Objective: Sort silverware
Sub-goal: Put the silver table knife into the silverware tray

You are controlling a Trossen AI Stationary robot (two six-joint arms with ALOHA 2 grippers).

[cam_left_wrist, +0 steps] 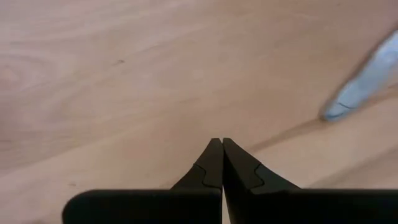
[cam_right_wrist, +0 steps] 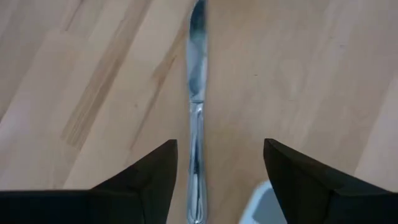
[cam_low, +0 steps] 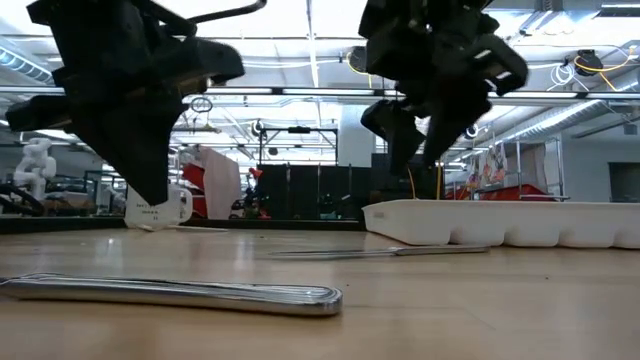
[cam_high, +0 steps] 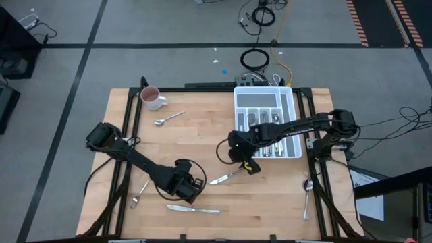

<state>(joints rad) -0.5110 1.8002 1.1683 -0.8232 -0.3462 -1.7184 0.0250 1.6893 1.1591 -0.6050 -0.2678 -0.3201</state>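
Note:
The silverware lies scattered on the wooden table. One knife (cam_high: 226,177) lies flat near the middle, and my right gripper (cam_right_wrist: 221,168) hovers open over it. Its fingers stand on either side of the knife's handle (cam_right_wrist: 196,155) without touching it. My left gripper (cam_left_wrist: 222,155) is shut on nothing, above bare wood just left of that knife's tip (cam_left_wrist: 357,90). A second knife (cam_high: 194,209) lies near the front edge. A fork (cam_high: 138,194) lies front left, one spoon (cam_high: 169,119) far left, and another spoon (cam_high: 307,189) at the right.
A white compartmented tray (cam_high: 291,101) holding several pieces of silverware stands at the far right, under my right arm. A pink-and-white mug (cam_high: 152,98) stands at the far left corner. Bare wood lies between the tray and the mug.

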